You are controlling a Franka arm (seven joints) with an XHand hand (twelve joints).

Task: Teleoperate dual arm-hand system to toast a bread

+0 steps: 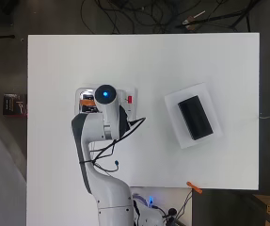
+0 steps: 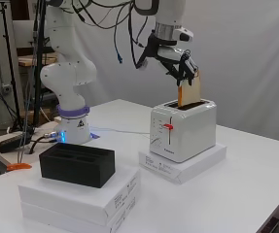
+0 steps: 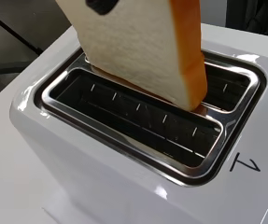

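A white two-slot toaster stands on a flat white box. My hand hangs just above it, fingers pinched on the top of a tilted bread slice. In the wrist view the bread slice has its lower edge at the far slot, against the bar between the two slots, while the near slot holds nothing. A black fingertip presses on the slice's face. The red lever sits high on the toaster's front. In the overhead view the arm covers most of the toaster.
A black slotted holder rests on stacked white boxes near the table's front; in the overhead view the holder lies right of the toaster. An orange clamp grips the table edge by the arm's base.
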